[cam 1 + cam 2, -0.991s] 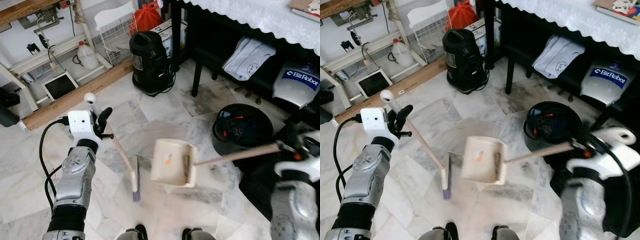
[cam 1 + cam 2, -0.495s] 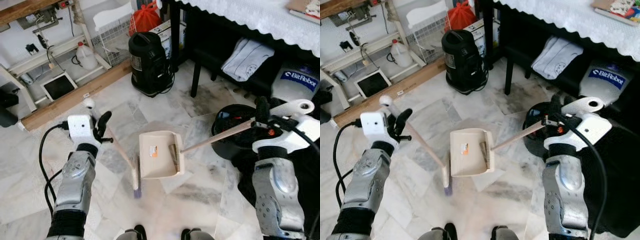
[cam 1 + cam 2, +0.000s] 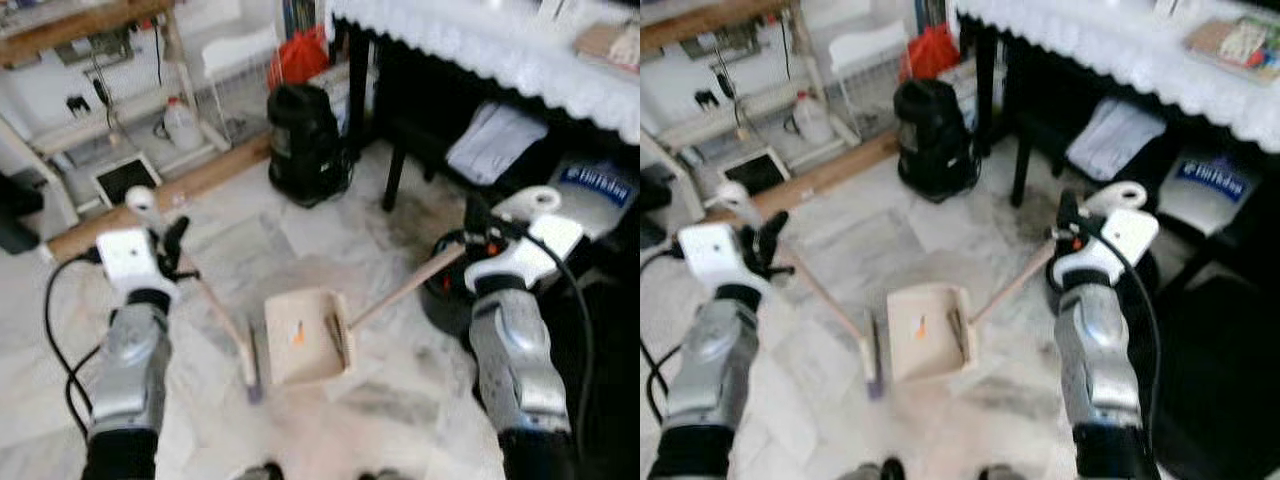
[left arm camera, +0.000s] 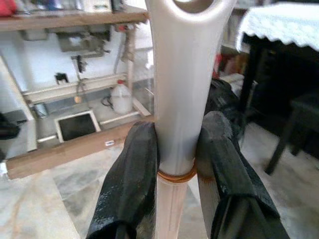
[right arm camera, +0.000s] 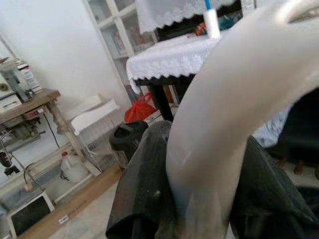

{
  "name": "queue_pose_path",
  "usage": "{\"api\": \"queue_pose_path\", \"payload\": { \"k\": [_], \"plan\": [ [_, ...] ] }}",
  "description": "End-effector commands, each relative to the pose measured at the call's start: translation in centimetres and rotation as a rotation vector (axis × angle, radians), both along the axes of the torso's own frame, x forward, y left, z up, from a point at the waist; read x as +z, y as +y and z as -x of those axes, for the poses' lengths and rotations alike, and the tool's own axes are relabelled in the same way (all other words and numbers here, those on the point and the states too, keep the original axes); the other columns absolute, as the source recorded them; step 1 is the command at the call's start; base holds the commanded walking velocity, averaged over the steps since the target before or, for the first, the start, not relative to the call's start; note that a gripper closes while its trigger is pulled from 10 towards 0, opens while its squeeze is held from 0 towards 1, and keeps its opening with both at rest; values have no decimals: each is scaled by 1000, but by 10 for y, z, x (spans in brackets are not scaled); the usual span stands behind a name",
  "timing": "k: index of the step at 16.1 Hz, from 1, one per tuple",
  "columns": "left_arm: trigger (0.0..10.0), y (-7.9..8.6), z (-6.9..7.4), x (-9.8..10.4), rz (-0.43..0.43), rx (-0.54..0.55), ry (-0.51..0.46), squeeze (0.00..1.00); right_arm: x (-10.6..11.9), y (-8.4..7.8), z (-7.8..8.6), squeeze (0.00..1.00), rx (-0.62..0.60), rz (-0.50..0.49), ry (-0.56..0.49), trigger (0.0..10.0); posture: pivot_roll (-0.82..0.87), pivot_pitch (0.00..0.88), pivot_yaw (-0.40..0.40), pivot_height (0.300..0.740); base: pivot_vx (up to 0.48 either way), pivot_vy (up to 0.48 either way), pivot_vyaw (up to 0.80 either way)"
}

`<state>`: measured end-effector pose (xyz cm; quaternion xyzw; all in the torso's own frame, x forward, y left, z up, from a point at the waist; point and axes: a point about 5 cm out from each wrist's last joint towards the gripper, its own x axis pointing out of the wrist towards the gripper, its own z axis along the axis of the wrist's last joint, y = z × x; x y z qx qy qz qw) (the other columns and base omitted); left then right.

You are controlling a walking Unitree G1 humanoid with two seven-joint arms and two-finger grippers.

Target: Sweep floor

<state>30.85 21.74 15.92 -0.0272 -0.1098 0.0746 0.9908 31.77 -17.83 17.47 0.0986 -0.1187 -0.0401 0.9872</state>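
From the left eye view, the left gripper (image 3: 170,245) holds the top of a long pale wooden-handled broom (image 3: 225,325), whose head rests on the white marble floor (image 3: 300,235) just beside the cream plastic dustpan (image 3: 303,338). The right gripper (image 3: 478,232) holds the far end of the dustpan's long wooden handle (image 3: 405,287). The pan lies flat on the floor between the two arms, with a small orange mark inside it. A black cylindrical vacuum cleaner (image 3: 305,140) stands well behind, and a round black bin (image 3: 455,290) sits near the right arm, under the dark worktop with the white lace cloth (image 3: 470,40).

The right eye view shows the same layout: broom head (image 3: 872,362) close to the open edge of the pan (image 3: 925,332), both views softly blurred.

In the left wrist view, the two black fingers (image 4: 132,179) are clamped narrowly on the pale grey handle cap (image 4: 182,74), one on each side.

In the right wrist view, the black fingers (image 5: 144,199) likewise press on the curved white handle end (image 5: 224,134).

The risk I see: both grips sit at the far ends of long handles, so a small wrist error could tip the pan's lip off the floor or push the pan away, letting dust slide under it. The right arm could also knock the bin.
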Motion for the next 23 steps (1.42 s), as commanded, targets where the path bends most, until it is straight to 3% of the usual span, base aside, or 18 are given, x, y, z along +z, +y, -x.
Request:
{"api": "queue_pose_path", "payload": {
  "k": [1, 5, 7, 9, 11, 13, 16, 18, 21, 23],
  "plan": [
    [10000, 5, 2, 20, -8, 36, -100, 0, 15, 0, -5, 0, 8, 0, -67, 10000, -70, 58, 14, 740, 0, 0, 0],
    [10000, 6, 5, 18, 1, 53, -100, 0, 16, 0, -10, 0, -10, 16, -84, 10000, -106, 23, 36, 740, 0, 0, 0],
    [10000, 2, 4, 24, 0, 36, -115, 0, 16, 5, -12, 0, -9, 83, -95, 10000, -107, 11, 54, 740, 0, 0, 0],
    [10000, 0, 6, 26, 10, 26, -117, 0, 12, 4, -11, 0, -27, 44, -85, 10000, -117, 8, 76, 740, 0, 0, 0],
    [10000, 0, 14, 24, -9, 16, -111, 0, 7, 15, -4, 0, 0, 13, -84, 10000, -124, 0, 96, 740, 0, 0, 0],
    [10000, -2, 23, 28, -21, 45, -131, 0, 1, 22, 1, 0, 39, 18, -70, 10000, -90, 0, 80, 740, 0, 0, 0],
    [10000, -13, 38, 25, 9, 85, -150, 0, -7, 18, 5, 0, 42, 3, -36, 10000, -29, 0, 5, 740, 0, 0, 0],
    [10000, -20, 40, 14, 3, 59, -117, 0, -1, 18, 0, 0, 50, 21, -45, 10000, -60, 0, -13, 740, 0, 0, 0],
    [10000, -15, 38, 19, -6, 84, -121, 0, 6, 10, -4, 0, 28, 18, -68, 10000, -58, 0, 4, 740, 0, 0, 0],
    [10000, -12, 38, 21, -44, 42, -121, 0, 1, 17, -4, 0, 30, 15, -51, 10000, -64, 0, 6, 740, 0, 0, 0]
  ]
}}
